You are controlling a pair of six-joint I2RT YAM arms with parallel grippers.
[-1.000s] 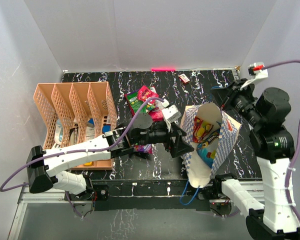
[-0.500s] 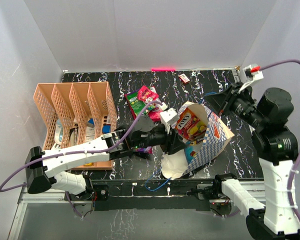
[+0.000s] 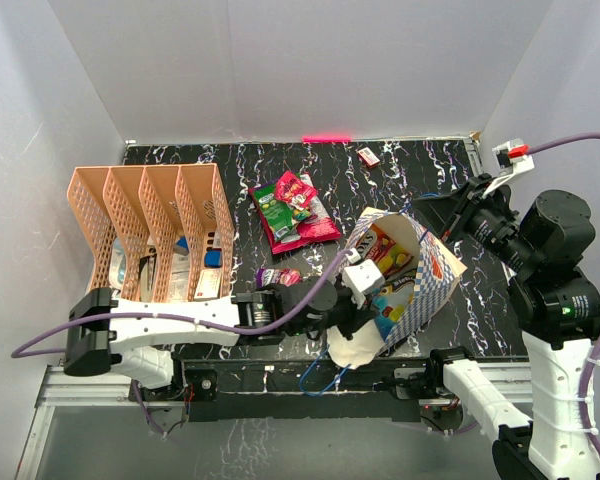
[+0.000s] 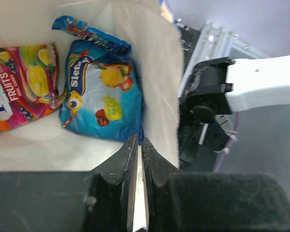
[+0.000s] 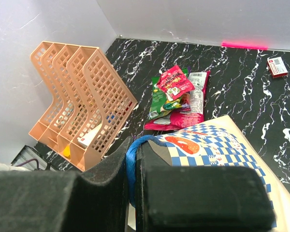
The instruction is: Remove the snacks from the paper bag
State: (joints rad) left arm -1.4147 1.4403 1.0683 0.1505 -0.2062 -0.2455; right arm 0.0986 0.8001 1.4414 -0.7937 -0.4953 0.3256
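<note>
Leftmost, we see the peach organizer (image 3: 145,235), its slots holding papers and something blue. Beside it, a pile of snacks (image 3: 292,208) lies on the table (image 3: 440,170), well apart from the far edge. Our left claw (image 4: 139,142) is closed and empty over the opening of the paper bag (image 3: 425,270), which lies tilted right of centre, near the front edge. Inside sit at least 2 packets: a blue packet (image 4: 104,101) and an orange-pink packet (image 4: 19,87). Our right claw (image 5: 133,145) is clamped on the bag's blue cord (image 5: 130,166).

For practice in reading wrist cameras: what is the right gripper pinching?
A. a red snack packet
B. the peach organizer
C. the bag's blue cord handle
C: the right gripper has its fingers shut on the blue cord handle of the paper bag.
</note>
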